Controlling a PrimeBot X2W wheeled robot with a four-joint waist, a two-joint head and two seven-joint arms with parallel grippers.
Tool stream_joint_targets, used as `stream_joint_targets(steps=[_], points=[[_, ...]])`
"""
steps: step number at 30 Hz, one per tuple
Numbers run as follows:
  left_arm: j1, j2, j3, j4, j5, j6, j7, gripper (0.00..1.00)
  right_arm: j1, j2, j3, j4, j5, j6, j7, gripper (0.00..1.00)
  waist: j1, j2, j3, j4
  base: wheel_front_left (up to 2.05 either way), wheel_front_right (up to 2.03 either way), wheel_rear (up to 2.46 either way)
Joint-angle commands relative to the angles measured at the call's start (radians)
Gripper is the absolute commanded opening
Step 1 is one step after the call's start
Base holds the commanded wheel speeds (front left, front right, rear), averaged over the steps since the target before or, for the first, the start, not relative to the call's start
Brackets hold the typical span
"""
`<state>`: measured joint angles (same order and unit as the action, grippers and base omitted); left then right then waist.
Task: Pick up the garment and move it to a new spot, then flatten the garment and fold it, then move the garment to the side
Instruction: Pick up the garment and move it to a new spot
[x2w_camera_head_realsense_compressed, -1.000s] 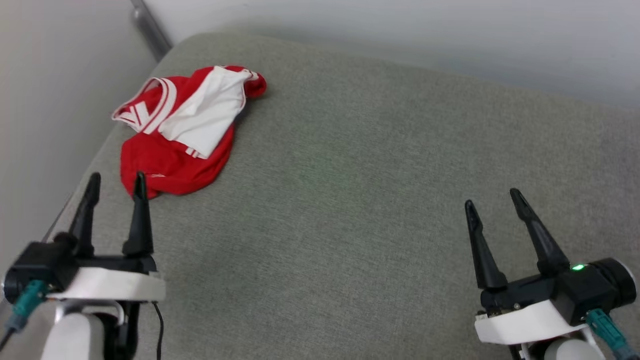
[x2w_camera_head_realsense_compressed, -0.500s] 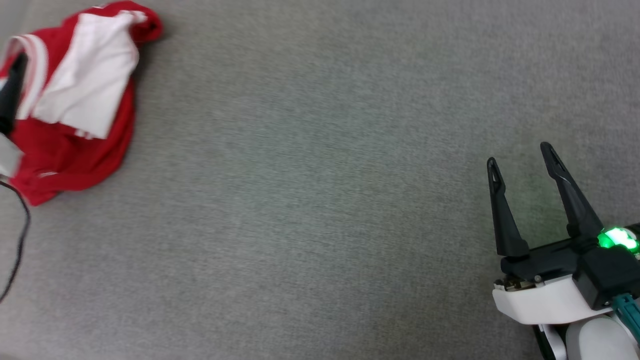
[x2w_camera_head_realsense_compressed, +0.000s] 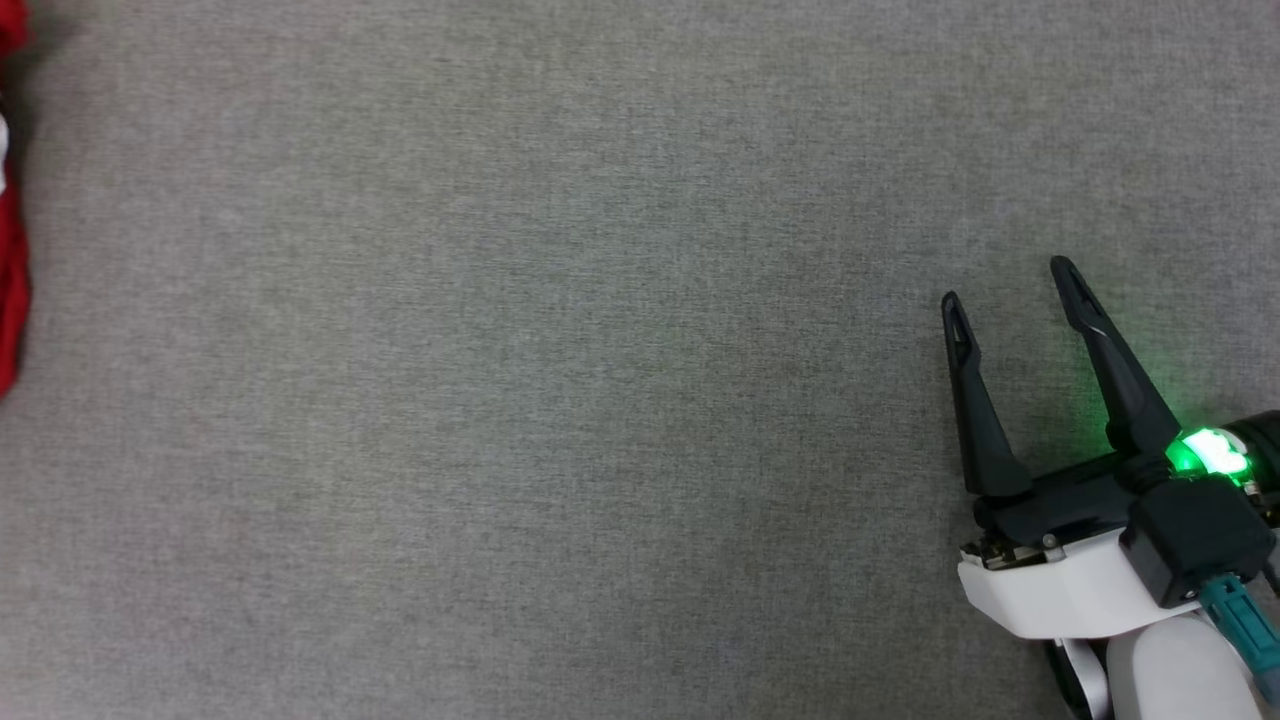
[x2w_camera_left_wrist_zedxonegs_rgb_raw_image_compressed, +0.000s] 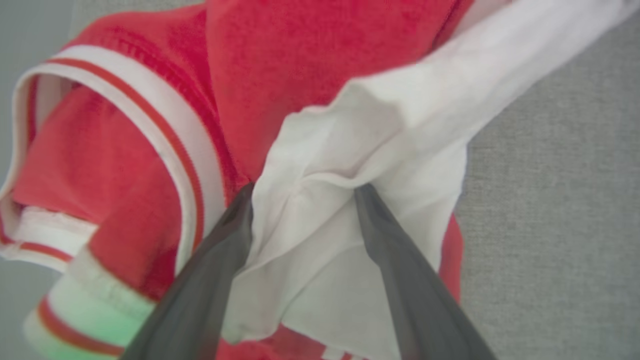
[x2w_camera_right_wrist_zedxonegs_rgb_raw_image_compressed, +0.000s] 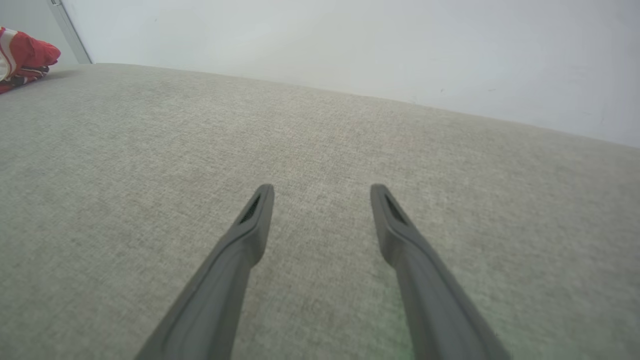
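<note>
My left claw (x2w_camera_left_wrist_zedxonegs_rgb_raw_image_compressed: 305, 192) is down on the garment (x2w_camera_left_wrist_zedxonegs_rgb_raw_image_compressed: 300, 75), a crumpled red jersey T-shirt, with its two dark fingers (x2w_camera_left_wrist_zedxonegs_rgb_raw_image_compressed: 210, 280) spread apart and a bunched fold of the white sleeve (x2w_camera_left_wrist_zedxonegs_rgb_raw_image_compressed: 350, 165) rising between the tips. The tips press into that fold, but the jaws have not come together on it. Just to one side of the left finger, in the left wrist view, the red-and-white striped trim (x2w_camera_left_wrist_zedxonegs_rgb_raw_image_compressed: 165, 135) curves across the cloth, and grey weave shows past the sleeve's far edge. The garment lies on a wide grey fabric-covered surface (x2w_camera_head_realsense_compressed: 560, 380). From the head camera I catch no more than a red sliver of the garment (x2w_camera_head_realsense_compressed: 10, 290) at the left edge. My right claw (x2w_camera_head_realsense_compressed: 1005, 283) is well apart from the garment, across a broad stretch of the grey surface, its fingers also standing wide with nothing between them and a green light (x2w_camera_head_realsense_compressed: 1205, 452) glowing on the wrist behind them. Looking along that claw (x2w_camera_right_wrist_zedxonegs_rgb_raw_image_compressed: 322, 190) in the right wrist view, the garment (x2w_camera_right_wrist_zedxonegs_rgb_raw_image_compressed: 22, 57) is a small red heap far off to the upper left, close to a pale wall (x2w_camera_right_wrist_zedxonegs_rgb_raw_image_compressed: 350, 45) that runs behind it, with a grey strip (x2w_camera_right_wrist_zedxonegs_rgb_raw_image_compressed: 70, 32) slanting up the wall just beside the heap.
</note>
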<state>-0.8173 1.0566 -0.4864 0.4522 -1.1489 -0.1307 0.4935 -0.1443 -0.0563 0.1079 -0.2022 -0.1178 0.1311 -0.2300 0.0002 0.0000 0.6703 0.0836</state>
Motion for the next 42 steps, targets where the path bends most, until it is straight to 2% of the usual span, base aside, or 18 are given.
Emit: stream_joint_targets(steps=[1, 3, 4, 5, 13, 24, 30, 35, 39, 42], points=[[-0.011, -0.002, -0.019, 0.003, -0.005, 0.001, -0.002, 1.0, -0.011, 0.004, 0.002, 0.007, -0.007, -0.001, -0.005, 1.0, -0.0002, 0.0, 0.011, -0.011, 0.0, 0.0, 0.0], [-0.014, -0.006, -0.055, 0.005, -0.023, 0.001, -0.001, 1.0, -0.013, 0.004, 0.002, 0.015, -0.008, -0.001, -0.006, 1.0, -0.0002, 0.0, 0.013, -0.013, 0.0, 0.0, 0.0], [-0.016, -0.008, -0.071, 0.003, -0.028, 0.001, -0.003, 0.44, -0.013, 0.005, 0.001, 0.022, -0.009, -0.001, -0.008, 1.0, -0.0002, 0.0, 0.01, -0.014, 0.0, 0.0, 0.0], [-0.018, -0.009, -0.087, 0.002, -0.034, 0.001, -0.008, 0.0, -0.01, 0.005, 0.0, 0.028, -0.009, -0.001, -0.009, 1.0, -0.0002, 0.0, 0.005, -0.014, 0.0, 0.0, 0.0], [-0.083, 0.01, -0.146, 0.033, -0.021, 0.001, -0.172, 0.0, -0.004, 0.007, 0.017, 0.08, -0.003, -0.001, -0.022, 1.0, -0.0002, 0.0, -0.086, 0.002, 0.0, 0.0, 0.0], [-0.188, -0.04, -0.207, 0.034, 0.069, 0.001, -0.33, 0.0, 0.032, 0.007, 0.011, 0.173, 0.059, -0.001, -0.033, 1.0, -0.0002, 0.0, -0.316, 0.007, 0.0, 0.0, 0.0], [-0.234, -0.131, -0.225, -0.011, 0.122, 0.028, -0.386, 0.0, 0.049, 0.007, -0.003, 0.201, 0.098, -0.001, -0.034, 1.0, -0.0002, 0.0, -0.41, -0.018, 0.0, 0.0, 0.0], [-0.241, -0.255, -0.269, -0.087, 0.163, 0.099, -0.401, 0.0, 0.066, 0.007, -0.027, 0.197, 0.112, -0.001, -0.035, 1.0, -0.0002, 0.0, -0.452, -0.047, 0.0, 0.0, 0.0], [-0.199, -0.355, -0.305, -0.147, 0.174, 0.146, -0.424, 0.0, 0.065, 0.007, -0.04, 0.189, 0.126, -0.001, -0.035, 1.0, -0.0002, 0.0, -0.472, -0.081, 0.0, 0.0, 0.0], [-0.158, -0.426, -0.334, -0.189, 0.194, 0.196, -0.458, 0.0, 0.071, 0.007, -0.05, 0.184, 0.137, -0.001, -0.035, 1.0, -0.0002, 0.0, -0.483, -0.111, 0.0, 0.0, 0.0]])
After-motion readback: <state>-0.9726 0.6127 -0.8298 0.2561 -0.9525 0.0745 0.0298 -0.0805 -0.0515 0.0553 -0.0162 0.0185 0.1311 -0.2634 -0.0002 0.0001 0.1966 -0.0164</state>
